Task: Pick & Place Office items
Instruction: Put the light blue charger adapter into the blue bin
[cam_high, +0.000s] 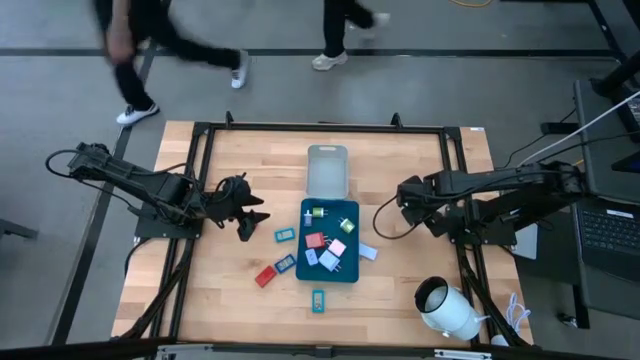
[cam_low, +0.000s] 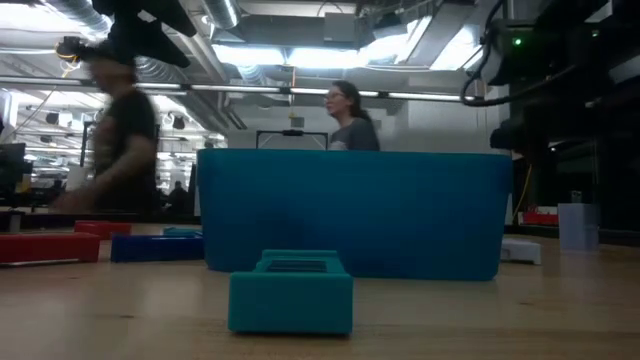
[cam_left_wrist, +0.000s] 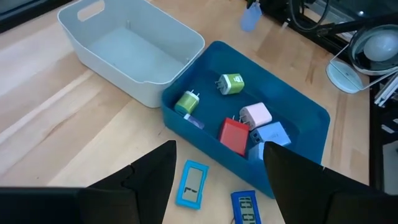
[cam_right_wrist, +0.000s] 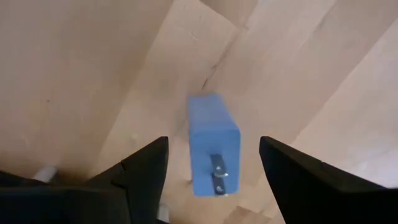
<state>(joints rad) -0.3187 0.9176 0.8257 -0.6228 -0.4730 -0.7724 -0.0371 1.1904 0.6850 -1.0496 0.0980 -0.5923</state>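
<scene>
The dark-teal tray (cam_high: 303, 275) sits mid-table and holds two green (cam_left_wrist: 231, 83), a red (cam_left_wrist: 234, 135), a pink (cam_left_wrist: 256, 114) and a light-blue (cam_left_wrist: 272, 134) office item. Flat teal (cam_high: 285, 235), blue (cam_high: 285, 263) and red (cam_high: 265, 275) items lie on the wood left of it. Another teal one (cam_high: 318, 300) lies near its front and a light-blue one (cam_high: 368, 252) to its right. My left gripper (cam_high: 252, 217) hangs open left of the tray, above a teal flat item (cam_left_wrist: 192, 184). My right gripper (cam_high: 405, 195) is open, its fingers either side of a light-blue plug cube (cam_right_wrist: 213, 146) lying on the wood, without touching it.
A small grey tray (cam_high: 327, 170) stands empty against the teal tray's far end. A big white cylinder (cam_high: 447, 310) lies at the near right. People walk beyond the far edge (cam_high: 150, 60). A laptop (cam_high: 605, 230) sits off the table's right side.
</scene>
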